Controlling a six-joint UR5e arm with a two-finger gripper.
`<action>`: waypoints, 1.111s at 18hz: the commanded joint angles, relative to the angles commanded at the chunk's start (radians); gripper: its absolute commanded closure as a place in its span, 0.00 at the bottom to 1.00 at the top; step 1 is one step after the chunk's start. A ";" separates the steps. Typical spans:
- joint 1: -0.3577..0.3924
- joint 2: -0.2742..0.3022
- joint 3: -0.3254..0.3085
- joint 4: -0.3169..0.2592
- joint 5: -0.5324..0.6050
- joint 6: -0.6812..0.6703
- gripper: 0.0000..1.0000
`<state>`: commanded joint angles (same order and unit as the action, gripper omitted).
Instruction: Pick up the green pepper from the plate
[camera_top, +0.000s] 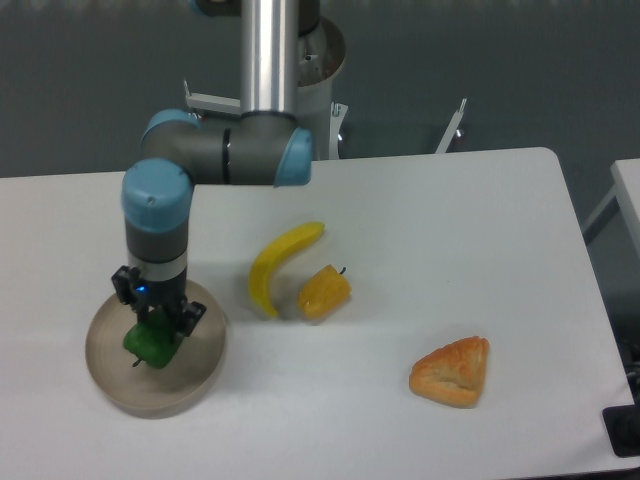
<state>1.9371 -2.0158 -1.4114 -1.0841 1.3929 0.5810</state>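
The green pepper (150, 345) is small, dark green and glossy, and is held in my gripper at the round beige plate (110, 385) at the table's front left. My gripper (157, 325) points down at a slight tilt over the plate, with its fingers on either side of the pepper's top. The fingers look closed against the pepper. The pepper's upper part is hidden by the gripper. I cannot tell whether the pepper rests on the plate or is slightly raised.
A yellow banana (275, 265) lies right of the plate, with a yellow-orange pepper (325, 292) beside it. A croissant-like pastry (453, 371) lies at the front right. The table's edge runs along the right and front.
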 joint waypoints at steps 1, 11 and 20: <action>0.028 0.014 0.005 -0.028 0.002 0.040 0.65; 0.312 0.077 -0.015 -0.080 0.089 0.555 0.65; 0.355 0.077 -0.017 -0.068 0.107 0.625 0.65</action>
